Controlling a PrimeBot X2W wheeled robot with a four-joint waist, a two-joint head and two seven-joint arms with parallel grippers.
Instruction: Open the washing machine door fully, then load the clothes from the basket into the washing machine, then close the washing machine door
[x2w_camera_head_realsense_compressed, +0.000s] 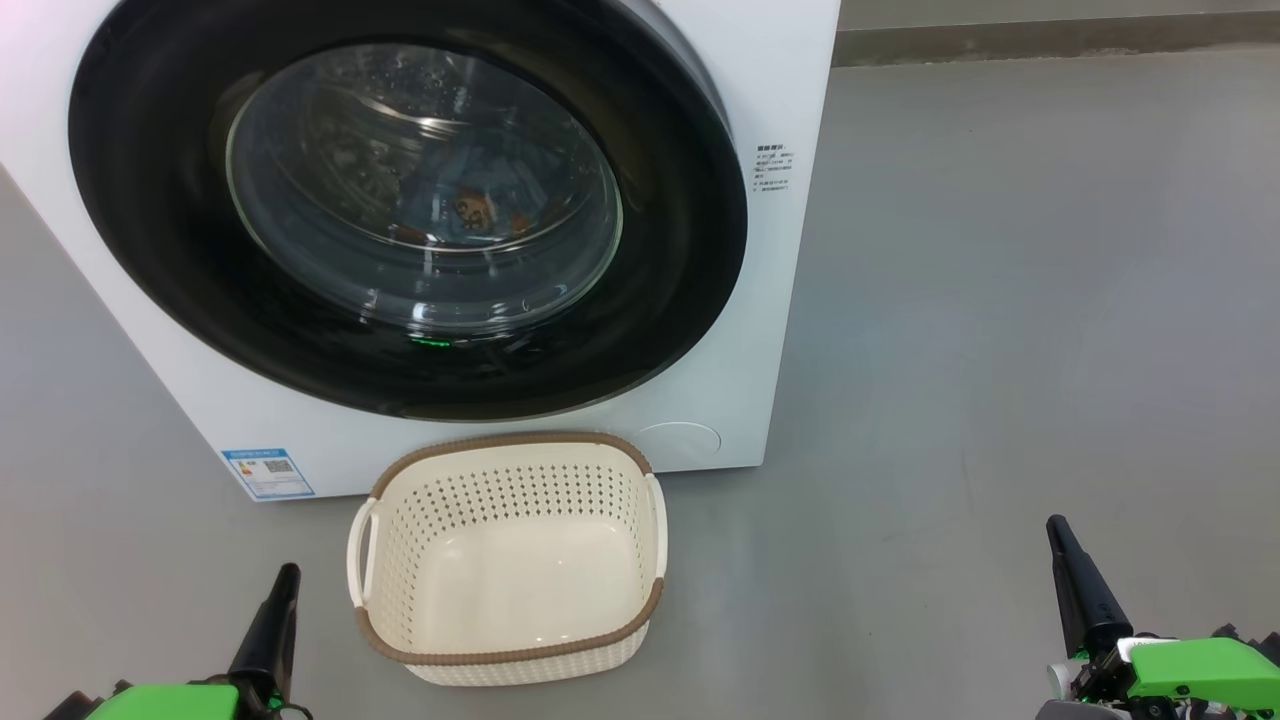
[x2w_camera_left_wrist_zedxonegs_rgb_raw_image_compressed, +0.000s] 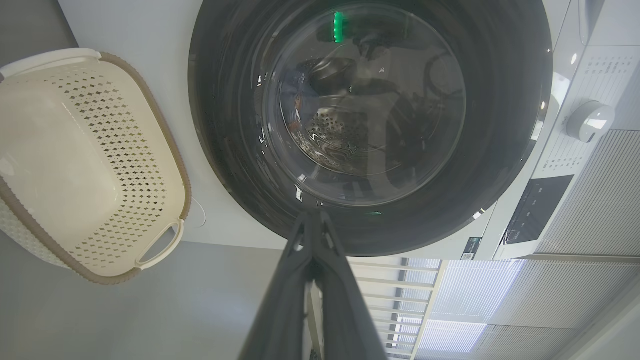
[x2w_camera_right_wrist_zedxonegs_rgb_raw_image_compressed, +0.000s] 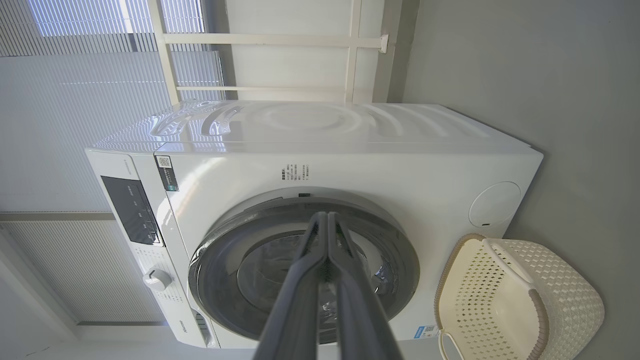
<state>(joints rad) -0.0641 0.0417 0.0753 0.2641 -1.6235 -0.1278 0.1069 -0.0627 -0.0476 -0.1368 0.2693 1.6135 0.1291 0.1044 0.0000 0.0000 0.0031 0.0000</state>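
Door (x2w_camera_head_realsense_compressed: 170, 250) shut, clothes (x2w_camera_head_realsense_compressed: 482, 203) inside, basket (x2w_camera_head_realsense_compressed: 520, 488) empty

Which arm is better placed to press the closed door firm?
Likely left: left gripper sits in front of the washing machine door, beside the basket; right gripper is off to the right of the machine.

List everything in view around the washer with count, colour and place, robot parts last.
washing machine: one, white, standing on the floor
washing machine door: one, glossy black rim with clear glass, shut on the machine's front
clothes: count unclear, light blue with orange-brown print, inside the drum behind the glass
basket: one, cream with brown rim, empty, on the floor in front of the machine
label sticker: one, blue, machine's lower left front corner
knob: one, white, beside the black control panel
left gripper: one, dark fingers, shut, lower left of head view
right gripper: one, dark fingers, shut, lower right
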